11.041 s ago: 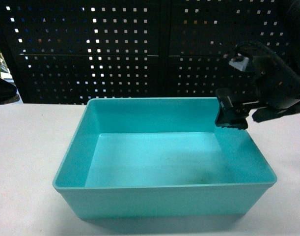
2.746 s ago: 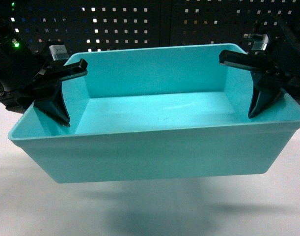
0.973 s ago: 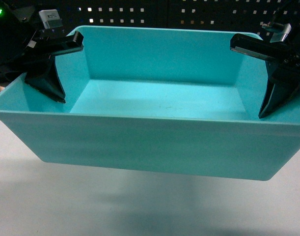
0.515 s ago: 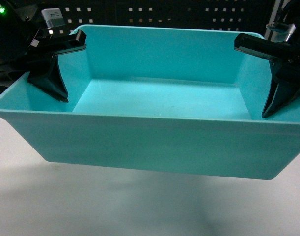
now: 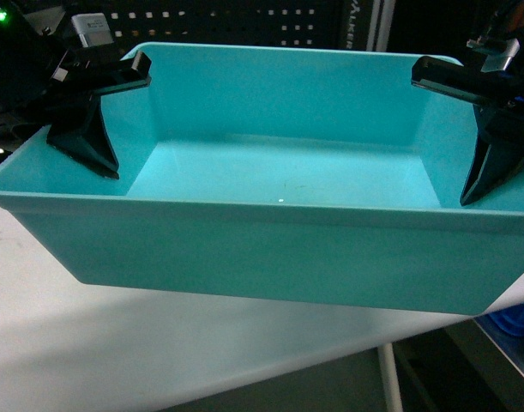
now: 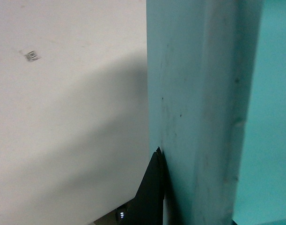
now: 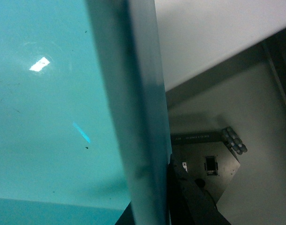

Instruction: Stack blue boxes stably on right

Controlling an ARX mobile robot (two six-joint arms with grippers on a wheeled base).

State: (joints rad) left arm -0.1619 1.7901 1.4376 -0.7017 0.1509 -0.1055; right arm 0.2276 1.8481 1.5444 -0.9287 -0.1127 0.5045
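Turquoise box (image 5: 270,249) hung in the air above the white bench (image 5: 116,335), held level between your two arms, its open top facing up and its inside bare. Your left tool (image 5: 90,112) was clenched on the box's left end wall, one black finger (image 5: 83,146) slanting down inside the box and the rest of the tool outside the rim. Your right tool (image 5: 489,129) was clamped the same way on the box's right end wall, its inner finger (image 5: 484,172) pressed against the inside face. From the left wrist you saw the outer face of that left wall (image 6: 194,117) with a dark fingertip (image 6: 152,192) touching it, and the bench (image 6: 63,93) below. From the right wrist you saw the right wall (image 7: 133,117) edge-on, the box's floor to one side, and the bench edge with the grey floor (image 7: 236,112) beyond it. The box's right end reached past the bench edge, over a dark blue thing (image 5: 512,319) lying lower down on a grey surface.
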